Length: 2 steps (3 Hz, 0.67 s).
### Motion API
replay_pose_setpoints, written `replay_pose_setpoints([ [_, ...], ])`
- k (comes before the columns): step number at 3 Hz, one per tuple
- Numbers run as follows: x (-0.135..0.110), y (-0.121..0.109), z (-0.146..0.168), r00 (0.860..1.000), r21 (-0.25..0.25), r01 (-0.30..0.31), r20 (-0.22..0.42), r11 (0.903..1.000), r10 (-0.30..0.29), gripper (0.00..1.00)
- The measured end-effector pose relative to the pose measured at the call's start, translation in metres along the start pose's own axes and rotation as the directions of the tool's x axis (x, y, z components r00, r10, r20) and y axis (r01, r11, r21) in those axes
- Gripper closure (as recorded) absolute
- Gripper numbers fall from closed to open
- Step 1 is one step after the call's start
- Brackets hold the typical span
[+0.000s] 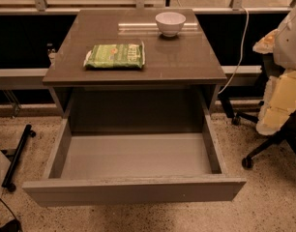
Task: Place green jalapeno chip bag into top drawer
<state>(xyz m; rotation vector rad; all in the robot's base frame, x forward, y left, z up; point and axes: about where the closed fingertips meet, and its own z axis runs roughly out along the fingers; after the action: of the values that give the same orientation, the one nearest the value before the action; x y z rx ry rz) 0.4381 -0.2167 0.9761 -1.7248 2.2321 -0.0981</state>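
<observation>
The green jalapeno chip bag lay flat on the tabletop, left of the white bowl. Below, the top drawer stood pulled out, empty, ready to receive it. The gripper was at the right edge of the view, open.

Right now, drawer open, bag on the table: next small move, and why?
Probably bring the gripper, open at the right edge of the view, over the green jalapeno chip bag to grasp it: it lies flat on the table, front left, apart from the white bowl, and the top drawer already stands pulled out.
</observation>
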Motion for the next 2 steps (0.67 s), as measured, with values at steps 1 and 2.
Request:
replay_pose_setpoints([
  [1,0.0,0.0,0.0,1.0,0.0,0.0,0.0,1.0,0.0,0.0],
  [2,-0.02,-0.002,0.009,0.997,0.019,-0.005,0.072,0.9998,0.004,0.0],
])
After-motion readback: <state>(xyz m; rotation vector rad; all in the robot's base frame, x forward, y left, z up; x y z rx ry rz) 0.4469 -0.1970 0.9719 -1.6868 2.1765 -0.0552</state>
